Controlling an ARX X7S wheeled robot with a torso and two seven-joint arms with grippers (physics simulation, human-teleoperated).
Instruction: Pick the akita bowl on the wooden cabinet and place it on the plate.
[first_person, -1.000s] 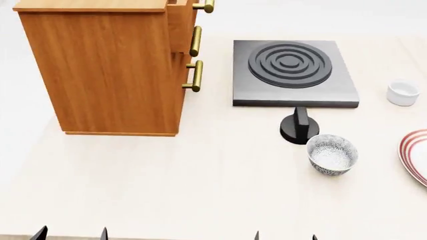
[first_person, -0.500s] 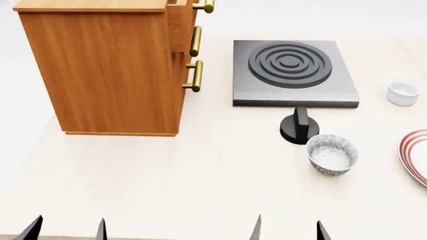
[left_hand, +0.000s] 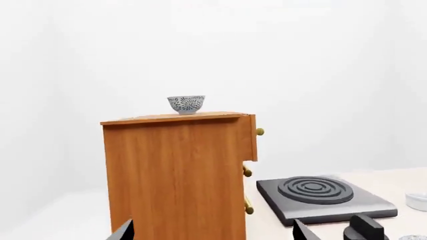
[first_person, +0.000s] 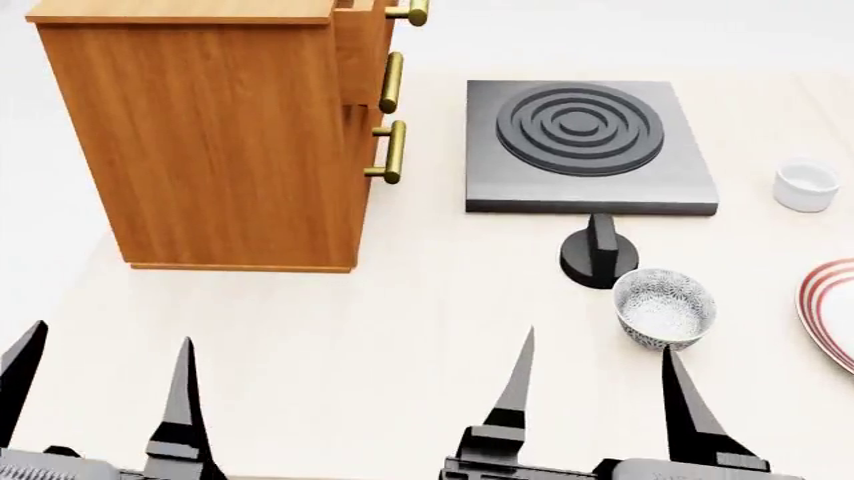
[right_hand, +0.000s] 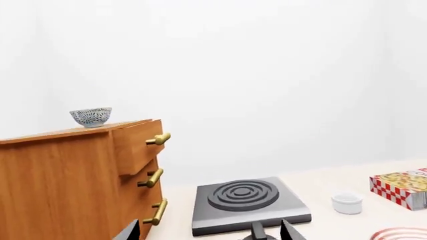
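Both grippers have risen into the head view within the last second, from mere tips at the near edge to long black prongs. The left gripper (first_person: 100, 385) and the right gripper (first_person: 597, 390) both stand with fingers spread wide, holding nothing. This looks like the opening reach; nothing is grasped yet.

The akita bowl (left_hand: 186, 104) sits on top of the wooden cabinet (first_person: 214, 130), far left, a small glazed round with a dense dark petal pattern. A look-alike bowl (first_person: 663, 307) rests on the pale table, near right, just beside the stove's black knob (first_person: 599, 255). The plate (first_person: 830, 310), flat white with red rings, lies at the right edge. The cabinet is warm grained wood with brass handles; the stove (first_person: 587, 145) is matte grey with raised rings.
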